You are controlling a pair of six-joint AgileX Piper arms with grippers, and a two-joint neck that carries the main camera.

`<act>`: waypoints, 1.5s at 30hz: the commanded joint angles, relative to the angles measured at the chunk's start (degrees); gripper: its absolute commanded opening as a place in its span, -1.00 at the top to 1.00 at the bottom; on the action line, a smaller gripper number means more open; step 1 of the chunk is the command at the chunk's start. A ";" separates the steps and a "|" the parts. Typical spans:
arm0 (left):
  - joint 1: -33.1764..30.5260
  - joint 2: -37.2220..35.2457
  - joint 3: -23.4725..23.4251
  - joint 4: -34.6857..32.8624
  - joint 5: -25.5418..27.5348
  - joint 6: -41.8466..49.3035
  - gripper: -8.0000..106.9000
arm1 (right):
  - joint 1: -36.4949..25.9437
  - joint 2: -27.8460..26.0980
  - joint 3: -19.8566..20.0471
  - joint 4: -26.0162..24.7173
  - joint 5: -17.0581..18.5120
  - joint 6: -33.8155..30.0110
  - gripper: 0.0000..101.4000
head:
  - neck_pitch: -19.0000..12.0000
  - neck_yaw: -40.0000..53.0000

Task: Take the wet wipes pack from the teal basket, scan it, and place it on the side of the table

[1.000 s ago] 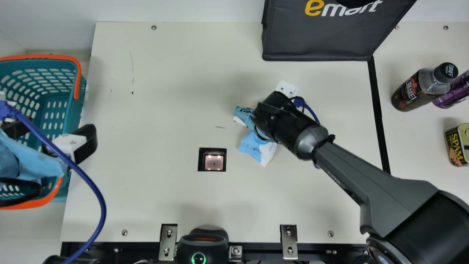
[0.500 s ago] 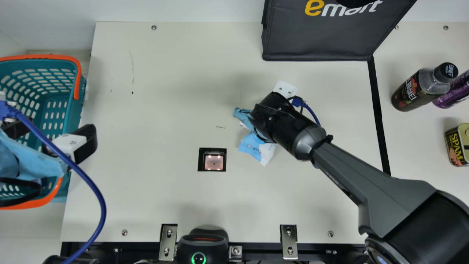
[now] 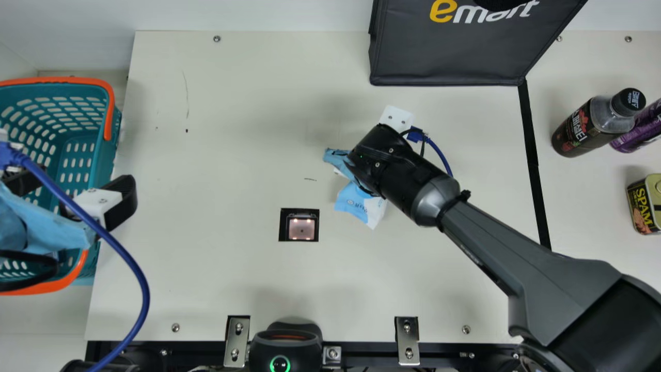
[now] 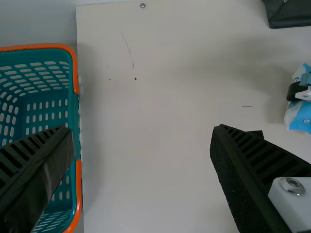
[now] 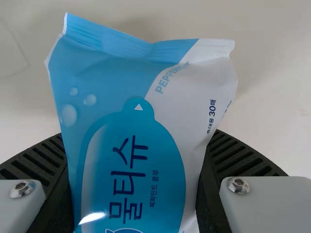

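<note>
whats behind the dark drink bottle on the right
Part of a purple container shows behind the bottle; the bottle covers the rest of that side, so it can't be seen.

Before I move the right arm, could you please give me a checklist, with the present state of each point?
1. Wet wipes pack held between the right gripper's fingers: ok.
2. Pack out of the teal basket: ok, it is over the table.
3. Pack above the scanner window: not ok, it is off to the window's right in the main view.
4. Scan registered: cannot tell.
5. Left gripper away from the pack: ok, it is open at the basket.
6. Right gripper apart from the dark bottle and rectangular can: ok.
</note>
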 commanded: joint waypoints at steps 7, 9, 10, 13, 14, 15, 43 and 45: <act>0.00 0.00 0.00 0.00 0.00 0.00 -0.71 | -0.02 -0.97 -1.50 0.24 1.17 -1.10 1.00 | -1.66 0.09; 0.00 0.00 0.00 0.00 0.00 0.00 -0.71 | -0.05 -1.11 -1.66 0.33 1.23 -1.31 1.00 | -1.66 0.09; 0.00 0.00 0.00 0.00 0.00 0.00 -0.71 | -0.07 -1.17 -1.72 0.38 1.25 -1.41 1.00 | -1.66 0.09; 0.00 0.00 0.00 0.00 0.00 0.00 -0.71 | -0.11 -1.34 -1.82 0.47 1.26 -1.71 1.00 | -1.66 -1.26; 0.00 0.00 0.00 0.00 0.00 0.00 -0.71 | -0.12 -1.38 -1.84 0.48 1.24 -1.82 1.00 | -1.66 -2.59; 0.00 0.00 0.00 0.00 0.00 0.00 -0.71 | -0.13 -1.43 -1.86 0.49 1.23 -1.94 1.00 | -1.66 -3.92; 0.00 0.00 0.00 0.00 0.00 0.00 -0.71 | -16.10 -20.91 14.34 19.30 -4.43 -58.58 1.00 | -1.66 -19.91; 0.00 0.00 0.00 0.00 0.00 0.00 -0.71 | -18.19 -22.48 15.56 20.30 -3.72 -62.82 1.00 | -1.66 -19.91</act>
